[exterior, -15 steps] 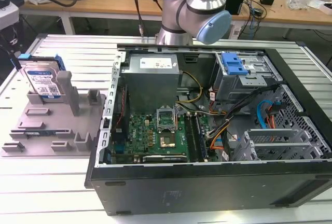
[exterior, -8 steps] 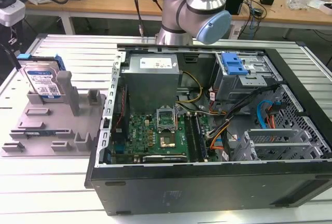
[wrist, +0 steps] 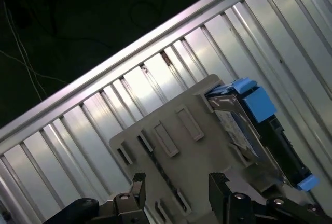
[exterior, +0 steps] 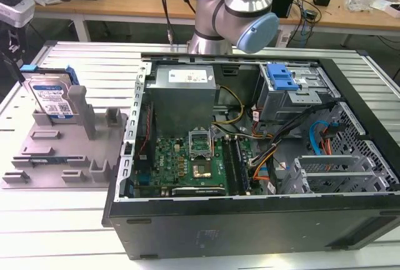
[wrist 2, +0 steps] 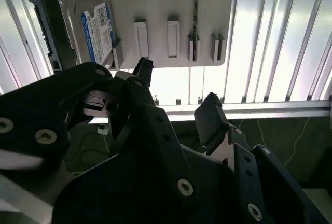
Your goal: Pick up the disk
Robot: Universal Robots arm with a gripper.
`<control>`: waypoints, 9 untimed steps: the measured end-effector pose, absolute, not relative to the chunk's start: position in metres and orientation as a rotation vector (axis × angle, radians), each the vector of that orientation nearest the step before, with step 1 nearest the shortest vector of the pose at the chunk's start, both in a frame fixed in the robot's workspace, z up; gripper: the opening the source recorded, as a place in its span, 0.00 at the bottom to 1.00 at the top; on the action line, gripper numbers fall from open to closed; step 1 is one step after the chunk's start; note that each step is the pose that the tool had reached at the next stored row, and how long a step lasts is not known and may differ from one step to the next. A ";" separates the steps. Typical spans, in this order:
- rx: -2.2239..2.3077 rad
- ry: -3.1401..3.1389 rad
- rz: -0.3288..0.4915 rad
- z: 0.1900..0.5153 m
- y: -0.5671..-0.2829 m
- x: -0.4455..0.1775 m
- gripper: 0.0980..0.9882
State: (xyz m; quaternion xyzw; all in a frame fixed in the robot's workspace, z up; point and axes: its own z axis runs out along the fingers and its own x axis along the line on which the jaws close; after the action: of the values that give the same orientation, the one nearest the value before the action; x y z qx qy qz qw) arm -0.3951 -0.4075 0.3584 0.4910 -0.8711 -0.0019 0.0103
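We see the gripper [wrist 2: 177,85], jaws wide and empty, apart from the disk [wrist 2: 91,24] leaning in the grey fixture [wrist 2: 155,6] on the worktop [wrist 2: 270,37].

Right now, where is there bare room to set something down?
Bare ribbed metal table between the grey plastic fixture and the near edge, also behind it. Crowded: around the silver-grey disk and inside the open black computer case.

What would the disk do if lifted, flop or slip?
Probably stiff: the disk looks like a flat metal box. Its smooth casing might slip. Propped on edge in the grey fixture, it could tip if nudged.
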 end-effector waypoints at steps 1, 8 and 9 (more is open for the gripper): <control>1.560 -2.703 -0.006 0.358 -0.408 -0.395 0.57; 1.811 -2.558 0.011 0.357 -0.407 -0.395 0.57; 1.830 -2.550 0.016 0.357 -0.408 -0.395 0.57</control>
State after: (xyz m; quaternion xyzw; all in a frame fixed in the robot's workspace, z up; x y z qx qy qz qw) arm -0.3952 -0.4075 0.3571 0.5831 -0.8124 0.0052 0.0016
